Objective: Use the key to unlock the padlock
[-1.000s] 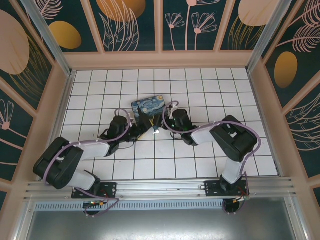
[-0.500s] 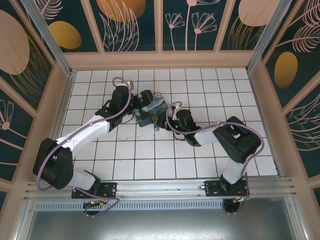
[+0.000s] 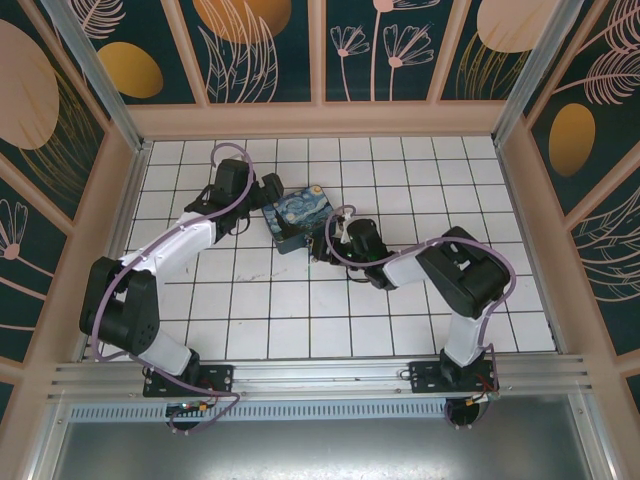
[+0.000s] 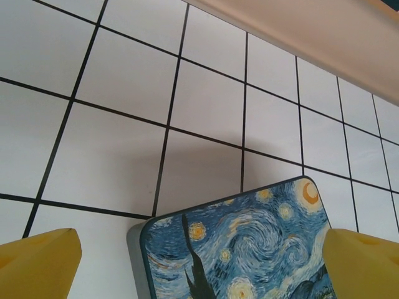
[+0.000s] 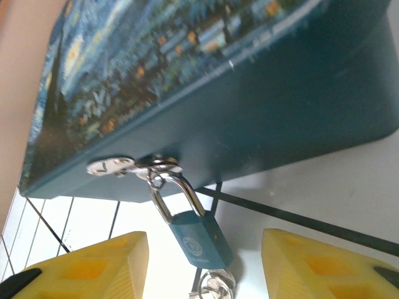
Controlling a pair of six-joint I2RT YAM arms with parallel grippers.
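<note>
Padlock (image 5: 199,240): bluish body, silvery shackle looks shut, hooked through hasp (image 5: 111,166) of box (image 5: 262,118), hanging toward 5 o'clock. Key (image 5: 212,288) at its bottom end; I can't see blade.

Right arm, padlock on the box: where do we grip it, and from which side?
Take the padlock by its blue body, not the thin shackle: the body is blocky with straight parallel edges. It hangs from the wall of the box, so probably come from the side away from that wall, where the right gripper is, fingers bracketing the body.
</note>
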